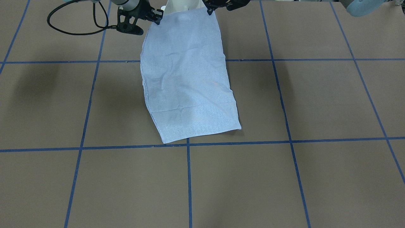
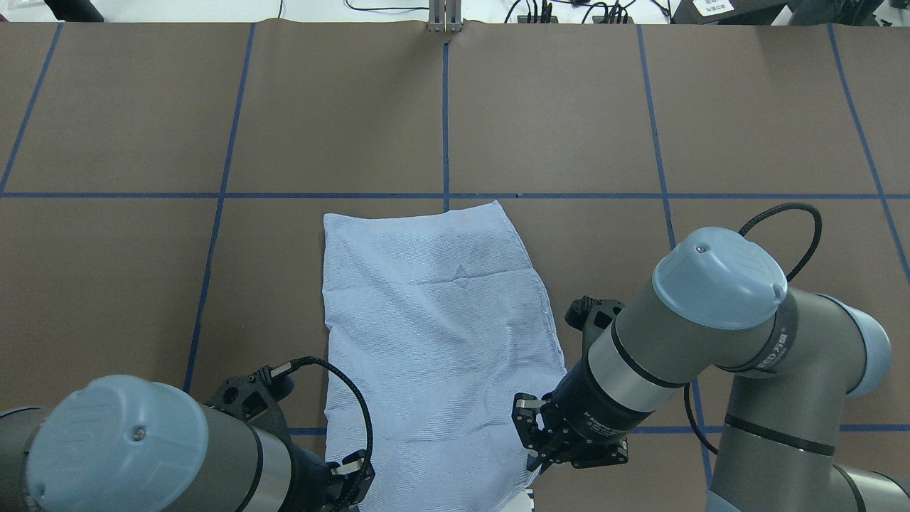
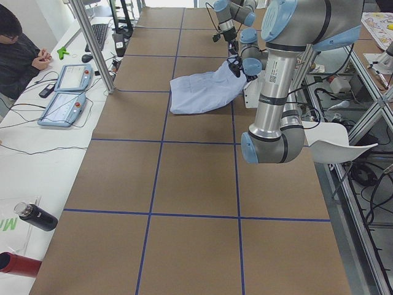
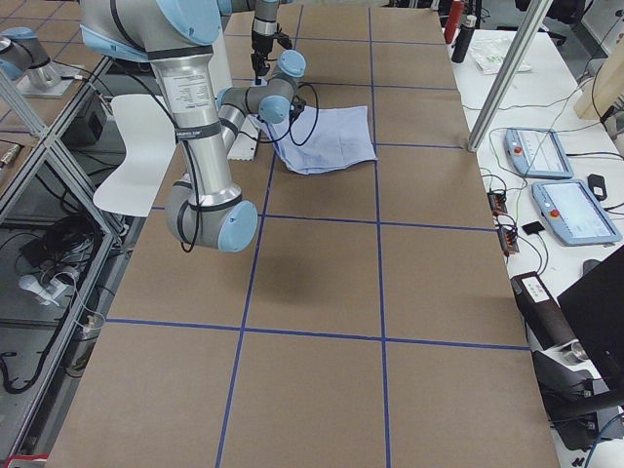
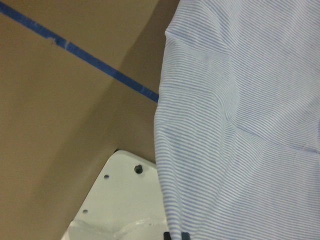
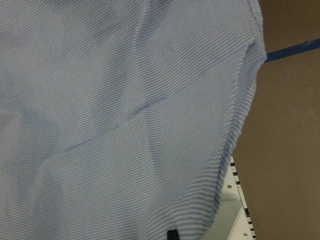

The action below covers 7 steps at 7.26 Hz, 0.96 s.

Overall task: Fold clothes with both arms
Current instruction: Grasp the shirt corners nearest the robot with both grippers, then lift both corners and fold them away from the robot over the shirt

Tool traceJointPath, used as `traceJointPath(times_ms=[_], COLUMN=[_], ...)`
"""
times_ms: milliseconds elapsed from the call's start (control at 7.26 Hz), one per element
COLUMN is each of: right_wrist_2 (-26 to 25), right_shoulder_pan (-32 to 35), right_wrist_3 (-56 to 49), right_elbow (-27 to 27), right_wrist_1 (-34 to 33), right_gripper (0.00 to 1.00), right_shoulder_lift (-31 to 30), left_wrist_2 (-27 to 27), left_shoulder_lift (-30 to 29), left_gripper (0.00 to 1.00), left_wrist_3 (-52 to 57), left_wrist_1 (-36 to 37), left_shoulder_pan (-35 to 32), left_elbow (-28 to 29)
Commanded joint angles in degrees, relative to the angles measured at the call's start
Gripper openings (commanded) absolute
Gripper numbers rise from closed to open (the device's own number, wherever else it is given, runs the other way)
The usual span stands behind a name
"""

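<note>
The light blue-and-white striped shirt (image 1: 186, 79) is folded into a long rectangle on the brown table, and shows from above in the overhead view (image 2: 426, 320). Its end nearest the robot is raised off the table. My left gripper (image 1: 210, 10) is shut on one corner of that end, seen in the overhead view (image 2: 352, 485). My right gripper (image 1: 157, 17) is shut on the other corner (image 2: 537, 455). Both wrist views are filled with striped cloth (image 5: 240, 125) (image 6: 125, 100) hanging from the fingertips at the bottom edge. Collar, pocket and buttons are hidden.
The white pedestal (image 5: 120, 200) stands just under the raised shirt edge. Blue tape lines (image 1: 188, 177) grid the table. In the left side view an operator (image 3: 18, 49), teach pendants (image 3: 61, 107) and a metal post (image 3: 92, 43) are at the far table edge.
</note>
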Motion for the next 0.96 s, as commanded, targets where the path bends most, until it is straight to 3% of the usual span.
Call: traceJointPath(times_ms=[0, 138, 551, 826], right_wrist_2=[0.6, 0.5, -0.3, -0.5], right_shoulder_pan=[2.4, 5.2, 13.2, 16.6], right_wrist_3=[0.8, 0.5, 0.1, -0.9], right_elbow=[0.4, -0.5, -3.1, -7.6], right_wrist_1=[0.0, 0.1, 0.4, 0.5], right_gripper=[0.0, 0.0, 0.0, 0.0], right_shoulder_lift=[0.5, 0.9, 5.4, 9.8], left_wrist_2=[-1.4, -1.5, -2.2, -2.6], left_shoulder_lift=[-0.8, -1.1, -2.1, -3.5], left_gripper=[0.0, 0.0, 0.0, 0.0], left_wrist_3=[0.6, 1.8, 4.7, 9.6], left_wrist_1=[2.7, 2.7, 2.5, 2.6], left_shoulder_pan=[-2.1, -7.0, -13.7, -16.7], left_elbow=[-2.3, -2.3, -1.1, 1.9])
